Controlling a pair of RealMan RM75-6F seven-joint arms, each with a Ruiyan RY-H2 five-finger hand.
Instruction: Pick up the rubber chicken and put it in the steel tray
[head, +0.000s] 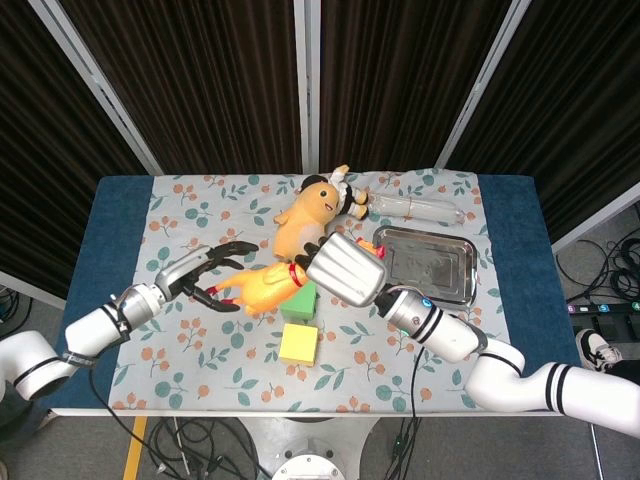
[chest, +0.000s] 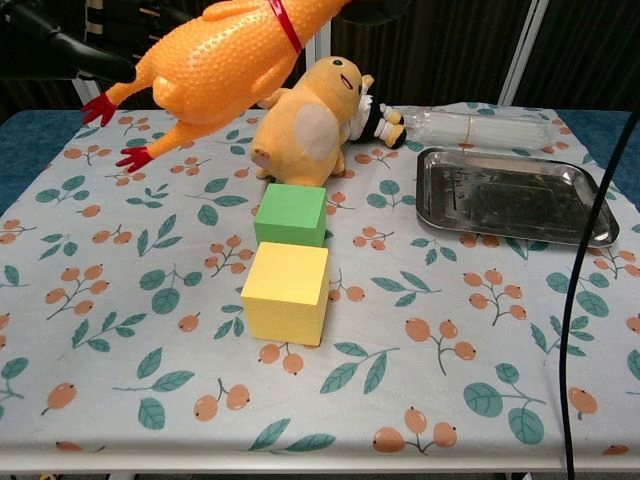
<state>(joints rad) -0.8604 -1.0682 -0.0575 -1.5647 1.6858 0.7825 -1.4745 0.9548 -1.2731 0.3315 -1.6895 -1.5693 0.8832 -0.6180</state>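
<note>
The orange rubber chicken (head: 262, 287) (chest: 215, 62) with a red collar hangs in the air above the left-middle of the table, feet pointing left. My right hand (head: 345, 270) grips it at the neck end; in the chest view that hand is mostly above the frame. My left hand (head: 205, 273) is open, its dark fingers spread right beside the chicken's red feet; only dark fingers (chest: 70, 45) show at the chest view's top left. The steel tray (head: 463, 275) (chest: 600, 225) lies on the right side of the table, nothing in it.
A yellow plush toy (head: 308, 222) (chest: 305, 118) and a clear plastic bottle (head: 415, 208) (chest: 470, 124) lie at the back. A green block (head: 298, 306) (chest: 291, 213) and a yellow block (head: 299, 344) (chest: 286, 292) sit mid-table. A black cable (chest: 585, 240) crosses the chest view's right.
</note>
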